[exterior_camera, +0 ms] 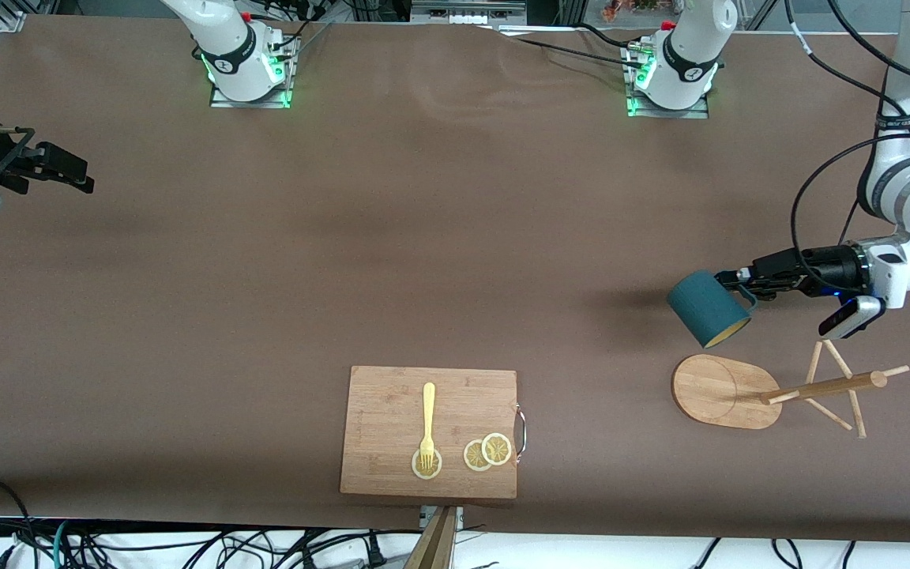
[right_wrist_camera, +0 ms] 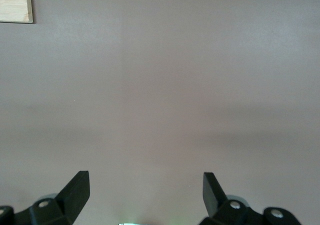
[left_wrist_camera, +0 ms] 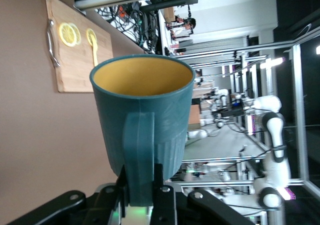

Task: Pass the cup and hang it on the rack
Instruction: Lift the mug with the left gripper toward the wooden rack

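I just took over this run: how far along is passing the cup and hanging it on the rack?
The pass looks done: the left gripper holds the dark teal ribbed cup by its handle, in the air above the table by the light wooden mug rack. The right gripper waits open over its own end of the table. Left to do: hook the handle on a peg; none holds the cup yet.

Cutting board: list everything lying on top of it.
On the cutting board lie a yellow fork and three lemon slices. The fork's tines rest on one slice, covering part of it; the other two overlap near the board's metal handle.
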Available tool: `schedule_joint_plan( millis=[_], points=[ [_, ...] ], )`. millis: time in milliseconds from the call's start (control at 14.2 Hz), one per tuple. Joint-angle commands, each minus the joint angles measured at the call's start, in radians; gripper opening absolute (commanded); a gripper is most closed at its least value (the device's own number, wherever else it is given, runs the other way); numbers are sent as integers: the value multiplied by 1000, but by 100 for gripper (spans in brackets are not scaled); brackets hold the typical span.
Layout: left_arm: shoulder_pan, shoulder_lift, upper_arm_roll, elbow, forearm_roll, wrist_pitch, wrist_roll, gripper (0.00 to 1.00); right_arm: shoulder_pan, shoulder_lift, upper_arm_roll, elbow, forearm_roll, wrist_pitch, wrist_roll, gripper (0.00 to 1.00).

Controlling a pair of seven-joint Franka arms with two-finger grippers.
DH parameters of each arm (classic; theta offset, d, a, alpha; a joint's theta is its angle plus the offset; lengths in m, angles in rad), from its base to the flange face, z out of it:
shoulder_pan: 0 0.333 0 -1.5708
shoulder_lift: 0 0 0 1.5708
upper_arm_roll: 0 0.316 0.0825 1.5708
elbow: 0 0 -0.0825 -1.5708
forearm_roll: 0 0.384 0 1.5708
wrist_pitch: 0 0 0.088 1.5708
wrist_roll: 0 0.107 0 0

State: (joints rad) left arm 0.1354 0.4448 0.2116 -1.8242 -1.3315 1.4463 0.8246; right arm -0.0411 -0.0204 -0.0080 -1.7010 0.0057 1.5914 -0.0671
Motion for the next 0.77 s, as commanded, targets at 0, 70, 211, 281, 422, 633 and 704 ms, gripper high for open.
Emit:
schedule_joint_plan(
  millis=[0,70,211,281,422,633,704],
  points=[
    [94,44,0,31,-9,-29,-120,0,-5,7,6,20,8,-13,7,100],
    [114,64,0,39,-30,-47,-140,0,-5,7,6,20,8,-13,7,100],
    [136,92,0,74,-26,-92,-140,0,-5,7,6,20,8,-13,6,100],
    [136,92,0,72,-28,-92,-140,0,-5,7,6,20,8,-13,4,100],
    [135,92,-1,75,-32,-92,-148,0,-5,7,6,20,8,-13,4,100],
    [145,91,-1,77,-35,-95,-165,0,-5,7,6,20,8,-13,4,100],
    [154,91,-1,79,-34,-101,-165,0,-5,7,6,20,8,-13,4,100]
  ],
)
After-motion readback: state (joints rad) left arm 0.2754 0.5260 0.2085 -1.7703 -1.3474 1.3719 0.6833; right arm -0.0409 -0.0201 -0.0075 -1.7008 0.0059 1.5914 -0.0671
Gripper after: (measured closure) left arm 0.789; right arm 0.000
